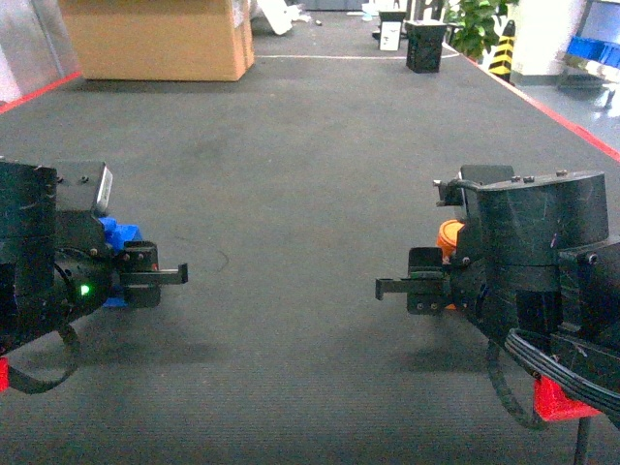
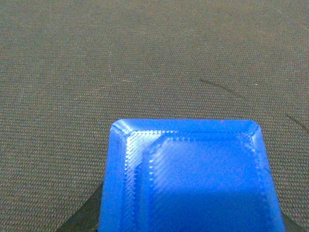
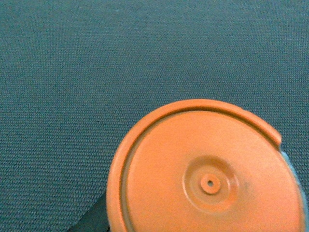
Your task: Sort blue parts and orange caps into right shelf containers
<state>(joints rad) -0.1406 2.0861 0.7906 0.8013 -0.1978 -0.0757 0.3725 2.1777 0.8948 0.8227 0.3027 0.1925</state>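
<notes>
My left gripper (image 1: 167,276) hangs low at the left, over the dark carpet, shut on a blue part (image 1: 118,235). In the left wrist view that blue part (image 2: 193,179) fills the lower middle, a flat blocky face with bevelled edges that hides the fingers. At the right, my right gripper (image 1: 395,287) is shut on an orange cap (image 1: 449,236). The right wrist view shows the orange cap (image 3: 207,174) as a round disc with a small centre hole. Blue bins (image 1: 591,48) on a metal shelf show at the far upper right; they look like the right shelf containers.
Grey carpet floor (image 1: 310,174) lies between the arms. A large cardboard box (image 1: 160,39) stands far back on the left. Black boxes (image 1: 424,44), a plant (image 1: 480,21) and a yellow-black post (image 1: 501,53) are at the back right. A red floor line (image 1: 557,114) runs along the right.
</notes>
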